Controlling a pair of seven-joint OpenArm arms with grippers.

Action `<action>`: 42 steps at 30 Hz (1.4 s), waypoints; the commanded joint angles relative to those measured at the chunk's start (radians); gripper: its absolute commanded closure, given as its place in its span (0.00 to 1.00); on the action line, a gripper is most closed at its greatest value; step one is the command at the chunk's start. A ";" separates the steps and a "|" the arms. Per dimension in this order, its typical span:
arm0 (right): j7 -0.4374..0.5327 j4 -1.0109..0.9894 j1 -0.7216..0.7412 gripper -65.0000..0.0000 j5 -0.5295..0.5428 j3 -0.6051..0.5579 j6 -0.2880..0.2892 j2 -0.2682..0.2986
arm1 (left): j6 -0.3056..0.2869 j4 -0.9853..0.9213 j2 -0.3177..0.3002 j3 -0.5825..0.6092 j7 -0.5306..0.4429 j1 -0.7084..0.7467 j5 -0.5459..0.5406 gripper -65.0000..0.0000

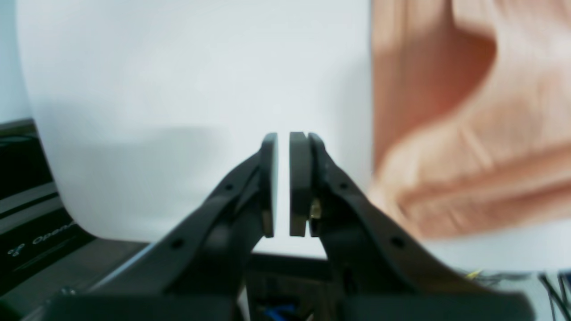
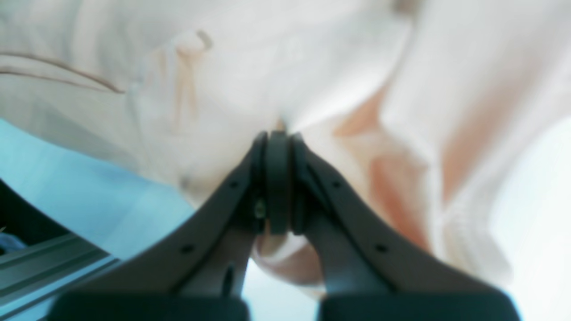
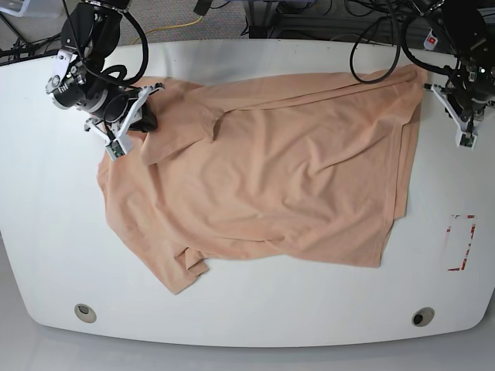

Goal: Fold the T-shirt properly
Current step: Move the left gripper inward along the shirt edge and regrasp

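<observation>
The white tabletop (image 3: 247,325) carries the peach T-shirt (image 3: 263,185), spread wrinkled across its middle and far half, reaching toward both far corners. Near the far left corner the right gripper (image 2: 279,133) has its jaws clamped on a fold of the shirt. By the far right edge the left gripper (image 1: 283,138) hovers beside the cloth, jaws nearly together and holding nothing.
</observation>
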 commanded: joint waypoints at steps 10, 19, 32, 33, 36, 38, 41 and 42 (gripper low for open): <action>0.019 0.030 0.050 1.00 0.013 0.005 0.002 0.064 | 0.006 0.020 0.040 0.127 0.184 -0.154 0.042 0.81; 0.019 0.025 0.047 1.00 0.011 0.002 0.002 0.053 | 0.006 0.023 0.043 0.200 0.184 -0.046 -0.001 0.57; 0.019 -0.007 0.047 1.00 0.013 0.002 0.002 0.053 | 0.006 0.028 -0.161 0.196 0.181 0.118 -0.518 0.56; 0.019 -0.007 0.047 1.00 0.013 0.002 0.002 0.053 | 0.006 0.028 -0.182 0.187 0.179 0.129 -0.545 0.56; 0.019 -0.009 0.047 1.00 0.013 0.002 0.002 0.053 | 0.006 0.026 -0.221 0.159 0.179 0.164 -0.618 0.56; 0.019 -0.009 0.047 1.00 0.013 0.002 0.002 0.053 | 0.006 0.023 -0.245 0.157 0.179 0.192 -0.657 0.56; 0.019 -0.009 0.047 1.00 0.013 0.002 0.002 0.053 | 0.006 0.020 -0.253 0.156 0.179 0.227 -0.668 0.56; 0.019 -0.009 0.047 1.00 0.013 0.002 0.002 0.053 | 0.006 0.020 -0.253 0.156 0.177 0.235 -0.668 0.56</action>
